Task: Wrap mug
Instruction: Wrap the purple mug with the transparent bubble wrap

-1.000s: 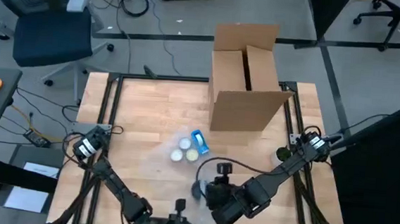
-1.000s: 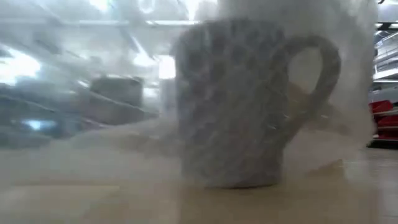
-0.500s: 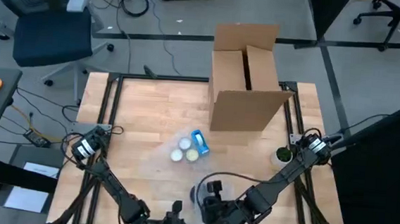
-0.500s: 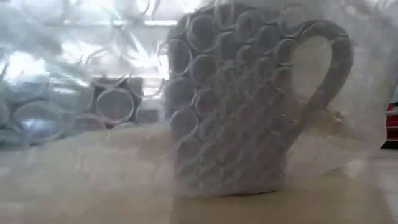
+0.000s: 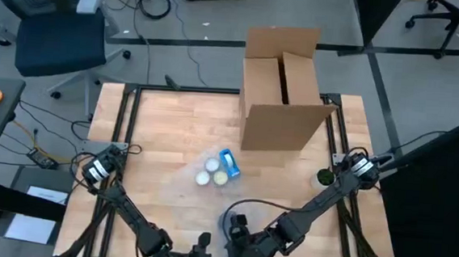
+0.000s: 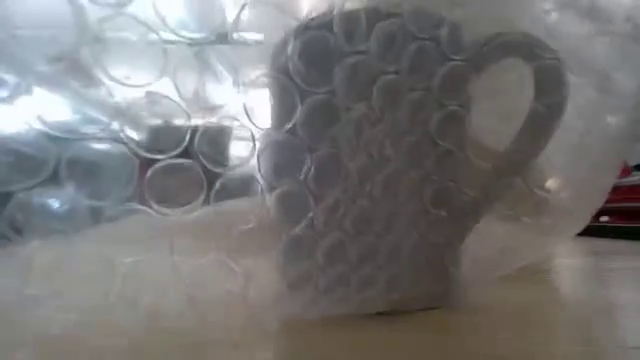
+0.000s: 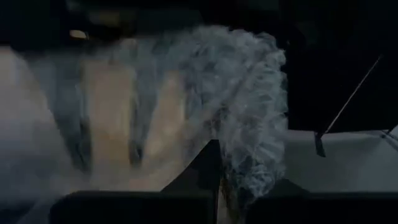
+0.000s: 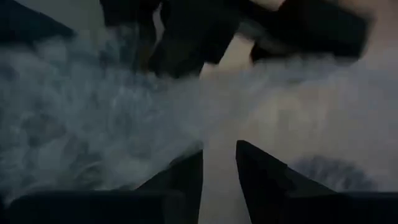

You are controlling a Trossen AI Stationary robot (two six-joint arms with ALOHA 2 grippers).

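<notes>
**Mug under bubble wrap at the bench's near edge**

Standing upright near the middle of the bench's near edge: the mug, grey, handle in profile to one side in the low view, seen through a sheet of clear bubble wrap draped in front of and over it. Round bubbles pressed against the mug's wall, larger loose ones beside it. Just beside the mug, toward the near edge: the right gripper, reaching in from the bench's right side. In its wrist view, fingers slightly parted with a narrow gap, hazy wrap lying across and around them; whether pinching the wrap, cannot tell. At the near edge, left of the mug: the left gripper, its wrist view showing a crumpled bunch of wrap rising from between the dark fingers; grip cannot be told. Farther back: a cardboard box at the far right, small white round items with a blue one mid-bench.
</notes>
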